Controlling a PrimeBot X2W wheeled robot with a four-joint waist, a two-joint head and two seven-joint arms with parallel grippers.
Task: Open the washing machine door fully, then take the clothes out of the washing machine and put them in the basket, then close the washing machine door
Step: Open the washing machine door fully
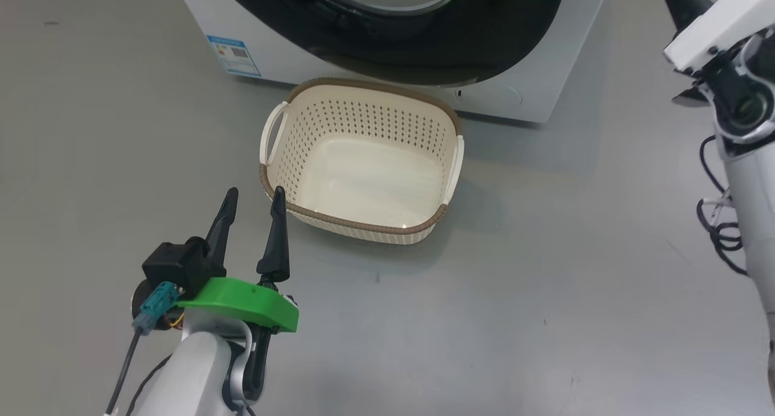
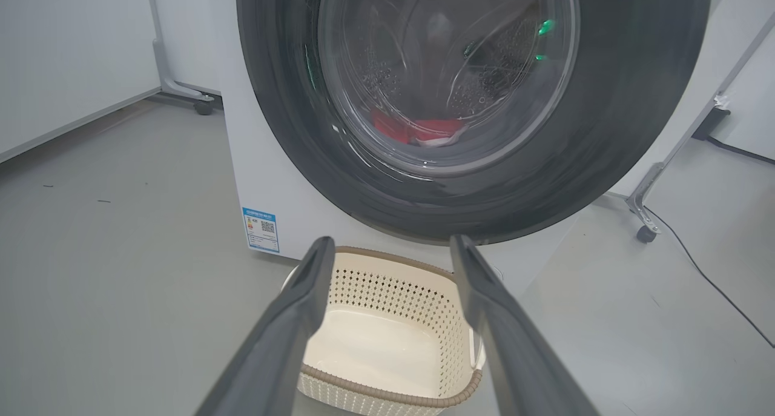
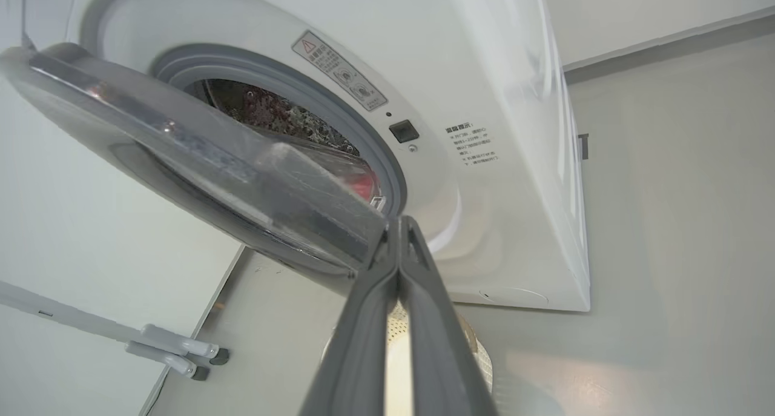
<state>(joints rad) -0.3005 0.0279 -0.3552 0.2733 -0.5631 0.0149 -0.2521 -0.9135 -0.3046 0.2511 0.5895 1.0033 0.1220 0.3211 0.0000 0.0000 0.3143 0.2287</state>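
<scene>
Left gripper [image 1: 255,190], fingers spread and empty, beside basket [image 1: 363,116]; right gripper [image 3: 398,220], pinched closed, at edge of part-open door [image 3: 181,149]; red clothes [image 2: 424,129] behind its glass.

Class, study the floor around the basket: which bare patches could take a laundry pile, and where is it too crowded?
Bare floor left of the basket, bordered by the washing machine and left gripper. Wider floor right of it, up to the right arm. Crowded: the strip behind the basket, under the washing machine door.

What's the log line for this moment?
door: ajar | clothes: in drum | basket: empty | left gripper: open | right gripper: shut, by door edge
</scene>
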